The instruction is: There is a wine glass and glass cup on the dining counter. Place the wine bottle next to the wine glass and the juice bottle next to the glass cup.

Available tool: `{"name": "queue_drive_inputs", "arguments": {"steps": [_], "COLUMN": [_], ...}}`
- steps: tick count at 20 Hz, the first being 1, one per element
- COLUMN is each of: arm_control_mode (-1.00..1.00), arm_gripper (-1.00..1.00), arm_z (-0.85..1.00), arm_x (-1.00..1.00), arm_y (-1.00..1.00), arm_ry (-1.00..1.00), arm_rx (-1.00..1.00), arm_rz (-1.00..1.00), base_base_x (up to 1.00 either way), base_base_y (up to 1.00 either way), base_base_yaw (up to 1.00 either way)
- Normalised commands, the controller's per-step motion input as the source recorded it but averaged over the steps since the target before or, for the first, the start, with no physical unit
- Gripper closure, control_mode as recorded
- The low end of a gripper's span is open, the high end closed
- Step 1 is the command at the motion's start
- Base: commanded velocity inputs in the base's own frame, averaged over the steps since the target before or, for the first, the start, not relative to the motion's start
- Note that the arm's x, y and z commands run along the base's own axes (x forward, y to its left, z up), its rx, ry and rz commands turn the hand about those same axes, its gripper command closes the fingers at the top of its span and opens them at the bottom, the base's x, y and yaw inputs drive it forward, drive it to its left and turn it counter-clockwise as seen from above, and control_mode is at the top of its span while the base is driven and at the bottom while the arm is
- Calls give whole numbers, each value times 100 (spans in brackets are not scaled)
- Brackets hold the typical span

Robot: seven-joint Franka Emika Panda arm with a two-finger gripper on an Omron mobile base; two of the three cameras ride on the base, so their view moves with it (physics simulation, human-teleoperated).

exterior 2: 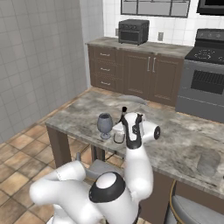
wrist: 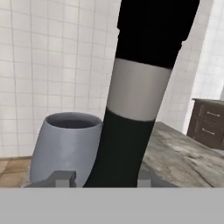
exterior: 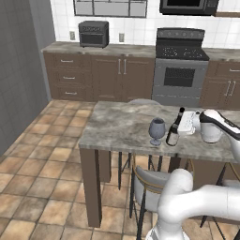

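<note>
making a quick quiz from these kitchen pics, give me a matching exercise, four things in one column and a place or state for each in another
Things:
1. wine bottle
2. wine glass
3. toaster oven
4. stool

Places or states:
A. on the far cabinet counter
B. on the floor, under the dining counter's near edge
C. gripped between the fingers, tilted on the dining counter
D. standing free on the dining counter, beside the bottle

Pairs: 1-C, 2-D, 3-A, 4-B

wine bottle [wrist: 131, 131]: black, pale label | wine glass [exterior: 157, 129]: grey-blue | dining counter [exterior: 117, 126]: grey-beige marbled
</note>
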Motion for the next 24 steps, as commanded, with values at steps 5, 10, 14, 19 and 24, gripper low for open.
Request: {"name": "queue_drive_inputs", "arguments": {"steps": [5, 10, 14, 19, 24], "arm_control_mode": [-100, -100, -100, -100, -100], "arm_gripper": [100, 100, -100, -100, -100], "arm_z": [-38, -38, -38, -33, -31], "arm_x": [-7, -3, -1, 0, -1], "arm_y": [7, 2, 0, 0, 0], "arm_ry": [0, 0, 0, 0, 0], "arm_rx": [-7, -6, -4, -2, 0], "arm_rz": [-10, -7, -2, -1, -1], "base_base_x": [0, 0, 0, 0, 0], "base_base_y": [0, 0, 0, 0, 0], "base_base_yaw": [0, 0, 0, 0, 0]}}
